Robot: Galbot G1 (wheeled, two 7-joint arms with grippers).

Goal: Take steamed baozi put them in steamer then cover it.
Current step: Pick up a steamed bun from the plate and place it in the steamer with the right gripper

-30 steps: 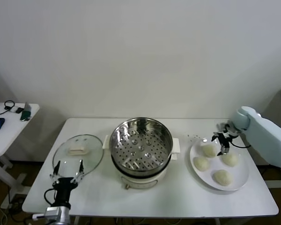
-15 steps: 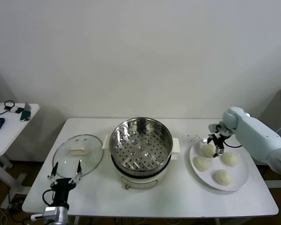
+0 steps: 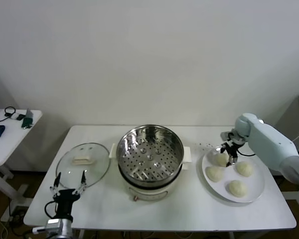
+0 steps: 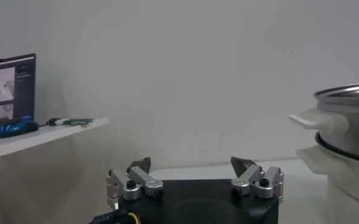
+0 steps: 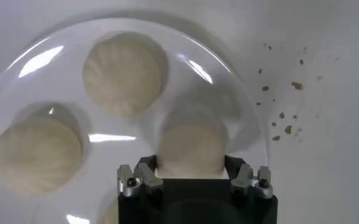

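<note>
Four cream-white steamed baozi lie on a white plate (image 3: 259,191) at the table's right. My right gripper (image 3: 227,151) has come down on the bun nearest the steamer (image 3: 221,160), and its fingers press both sides of that baozi (image 5: 191,149). Three more buns (image 5: 125,73) (image 5: 36,155) sit farther along the plate (image 5: 228,67). The shiny steamer (image 3: 150,152) stands mid-table with its perforated tray bare. The glass cover (image 3: 82,162) lies flat to the steamer's left. My left gripper (image 3: 69,182) waits open at the front left edge, fingers up and empty (image 4: 192,167).
A small white side table (image 3: 7,139) with a mouse and cables stands off to the left. Dark crumbs (image 5: 283,115) dot the tabletop between plate and steamer. The steamer's side (image 4: 344,134) and a monitor (image 4: 8,85) show in the left wrist view.
My right gripper has shifted left over the plate onto the bun nearest the steamer and closed its jaws against it. The left arm has barely moved.
</note>
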